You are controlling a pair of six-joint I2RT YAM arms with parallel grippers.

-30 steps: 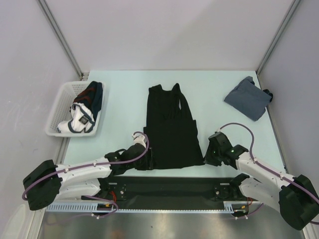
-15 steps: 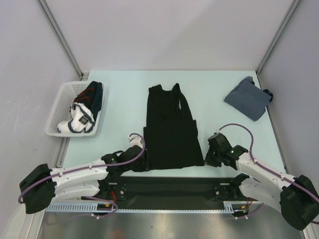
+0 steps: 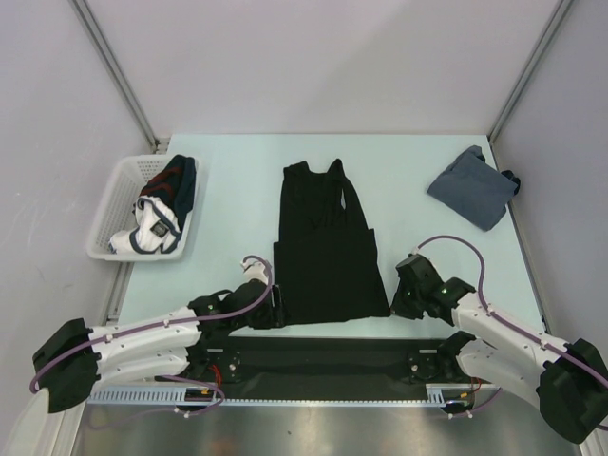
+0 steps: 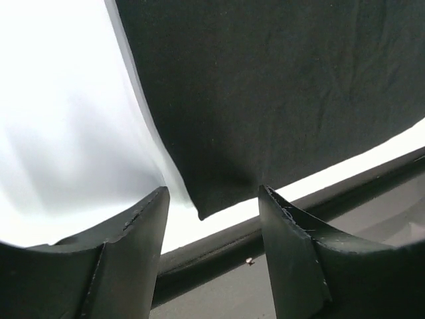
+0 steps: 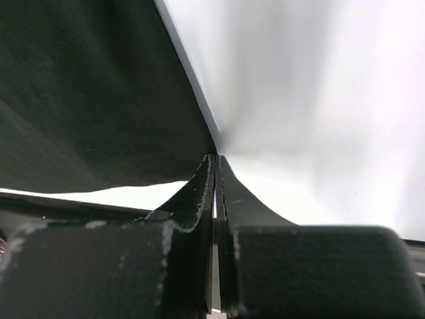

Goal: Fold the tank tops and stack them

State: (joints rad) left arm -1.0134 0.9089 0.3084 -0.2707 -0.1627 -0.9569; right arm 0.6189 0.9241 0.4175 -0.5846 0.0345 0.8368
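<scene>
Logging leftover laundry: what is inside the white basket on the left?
A crumpled heap of clothes lies in the basket: dark cloth with red, and white cloth with dark trim. Anything beneath is hidden.

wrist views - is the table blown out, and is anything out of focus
Left wrist: the table is blown out to white, the black tank top keeps faint creases, the near fingers are soft. Right wrist: the table glares white too, the top is nearly flat black, the shut fingers are blurred. Top external: evenly lit and sharp.
</scene>
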